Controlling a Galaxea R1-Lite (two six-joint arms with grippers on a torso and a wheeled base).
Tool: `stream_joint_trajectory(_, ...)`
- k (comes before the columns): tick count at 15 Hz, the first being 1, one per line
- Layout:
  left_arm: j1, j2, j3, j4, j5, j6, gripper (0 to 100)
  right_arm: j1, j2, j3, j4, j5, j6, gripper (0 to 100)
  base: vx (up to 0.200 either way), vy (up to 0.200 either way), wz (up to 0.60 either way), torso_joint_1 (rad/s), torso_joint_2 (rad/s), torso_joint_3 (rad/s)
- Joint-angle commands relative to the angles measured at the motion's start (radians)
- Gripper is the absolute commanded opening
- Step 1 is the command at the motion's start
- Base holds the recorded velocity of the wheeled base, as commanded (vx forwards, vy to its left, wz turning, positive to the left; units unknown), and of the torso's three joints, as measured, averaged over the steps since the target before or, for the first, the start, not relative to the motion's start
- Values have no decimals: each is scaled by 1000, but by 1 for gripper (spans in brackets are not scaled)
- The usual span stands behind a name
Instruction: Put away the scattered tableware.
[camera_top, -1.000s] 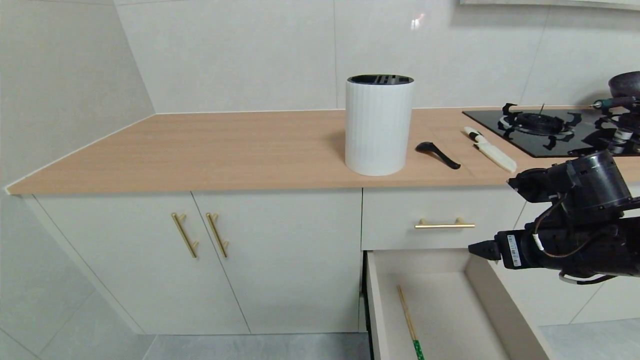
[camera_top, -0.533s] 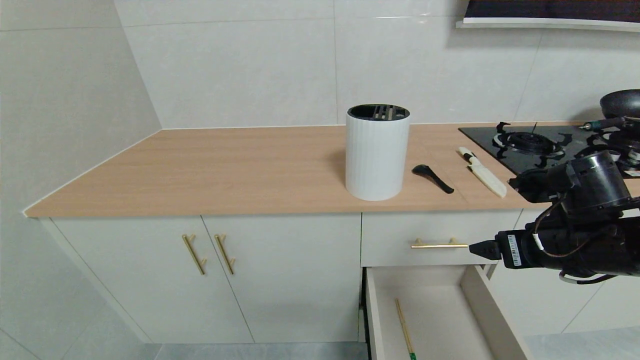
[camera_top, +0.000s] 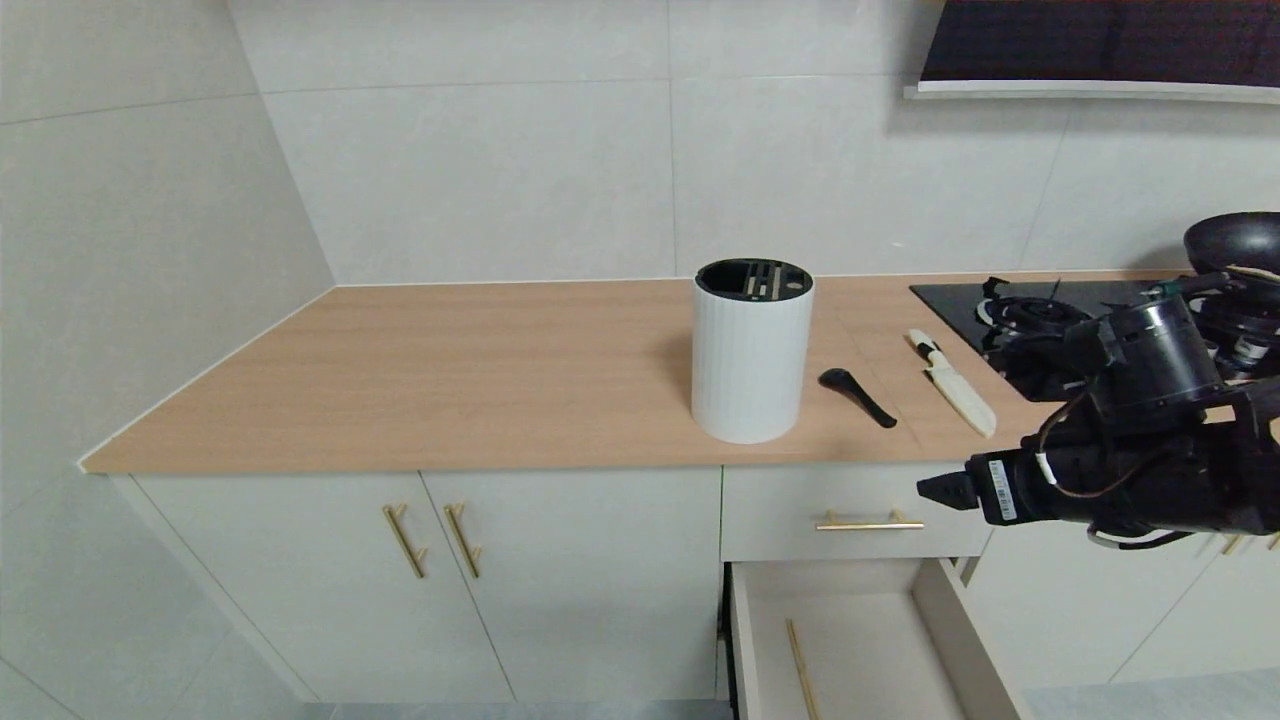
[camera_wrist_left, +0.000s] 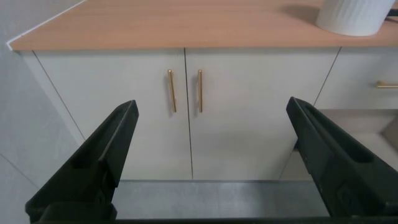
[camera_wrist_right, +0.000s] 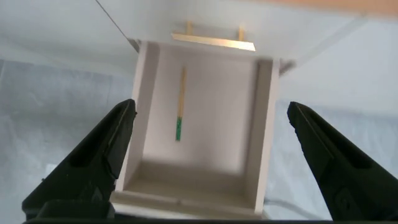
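Both wide: left gripper (camera_wrist_left: 210, 109), right gripper (camera_wrist_right: 210, 112) | wood counter (camera_top: 450, 380) | tiled wall (camera_top: 480, 170) | drawer (camera_top: 945, 640) out

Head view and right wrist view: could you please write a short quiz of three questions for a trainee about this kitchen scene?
1. True or false: the right gripper holds the knife.
2. What lies in the open drawer? A) a fork B) chopsticks C) a plate
3. Name the thing on the countertop between the white slotted holder and the knife.

Key:
1. False: the gripper is open and empty, and the knife lies on the countertop.
2. B.
3. The black spoon.
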Motion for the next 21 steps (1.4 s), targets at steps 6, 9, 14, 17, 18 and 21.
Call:
stream_joint_trajectory(6, 0, 0, 0, 0, 0, 0, 100, -202, 464, -444, -63, 214, -254, 100, 0, 0, 0, 12, -23, -14)
stream_joint_trajectory(9, 0, 0, 0, 0, 0, 0, 100, -232, 596, -600, -70, 304, -275, 100, 0, 0, 0, 0, 0, 0)
stream_joint_trajectory(14, 0, 0, 0, 0, 2, 0, 100, -229, 714, -735, -71, 326, -278, 100, 0, 0, 0, 0, 0, 0)
stream_joint_trajectory(17, 0, 0, 0, 0, 2, 0, 100, -228, 751, -787, -71, 333, -277, 100, 0, 0, 0, 0, 0, 0)
stream_joint_trajectory(18, 0, 0, 0, 0, 0, 0, 100, -228, 763, -798, -71, 333, -277, 100, 0, 0, 0, 0, 0, 0)
stream_joint_trajectory(21, 0, 0, 0, 0, 0, 0, 100, -228, 792, -816, -86, 333, -277, 100, 0, 0, 0, 0, 0, 0)
